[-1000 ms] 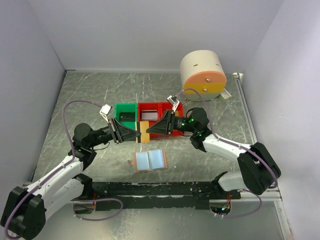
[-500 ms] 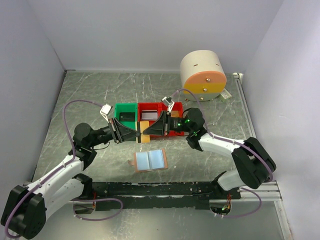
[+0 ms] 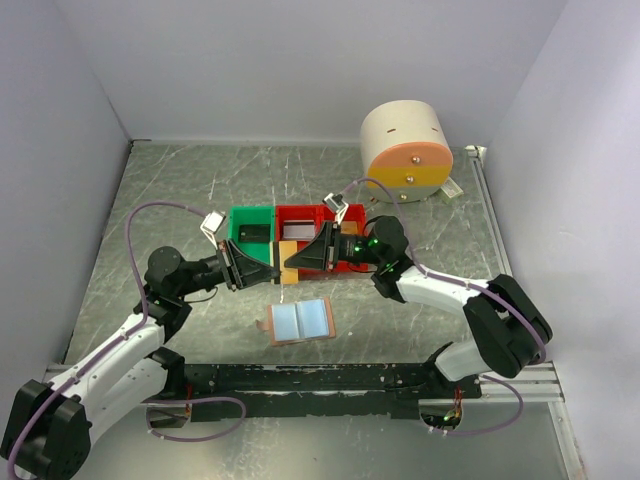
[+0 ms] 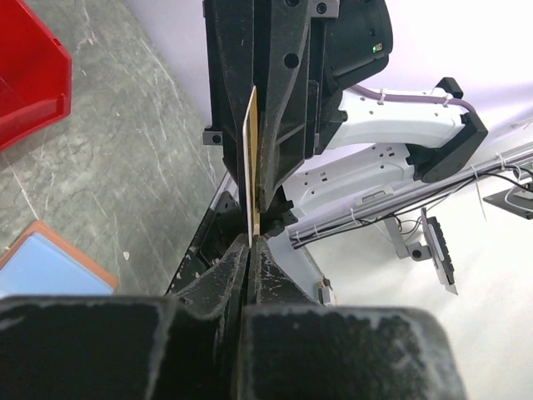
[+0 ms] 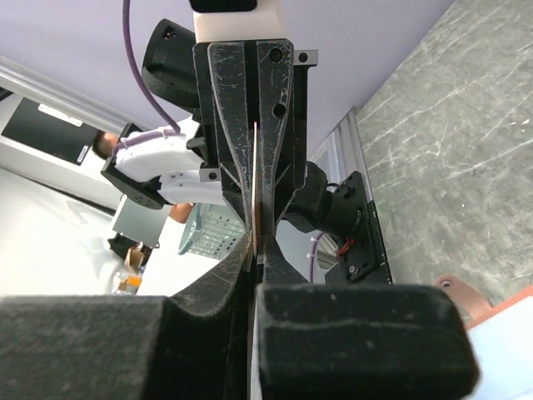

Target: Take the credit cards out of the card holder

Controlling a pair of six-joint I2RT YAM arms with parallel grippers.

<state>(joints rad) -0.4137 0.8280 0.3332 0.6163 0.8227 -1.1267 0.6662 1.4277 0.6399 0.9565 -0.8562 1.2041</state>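
Since 1 s ago right gripper (image 3: 303, 258) has moved in; both it and left gripper (image 3: 272, 270) now clamp the same gold card (image 3: 289, 266), held up just in front of the bins (image 3: 250, 210). Likely a handover. The card holder (image 3: 301, 320) lies open on the surface (image 3: 180, 180), blue lining up, no cards visible.

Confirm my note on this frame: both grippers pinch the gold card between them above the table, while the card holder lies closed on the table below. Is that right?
Not quite. The card holder lies open, not closed, with its pale blue inside facing up, as the top external view shows. The rest holds: the left gripper and the right gripper both pinch the gold card between them above the table.
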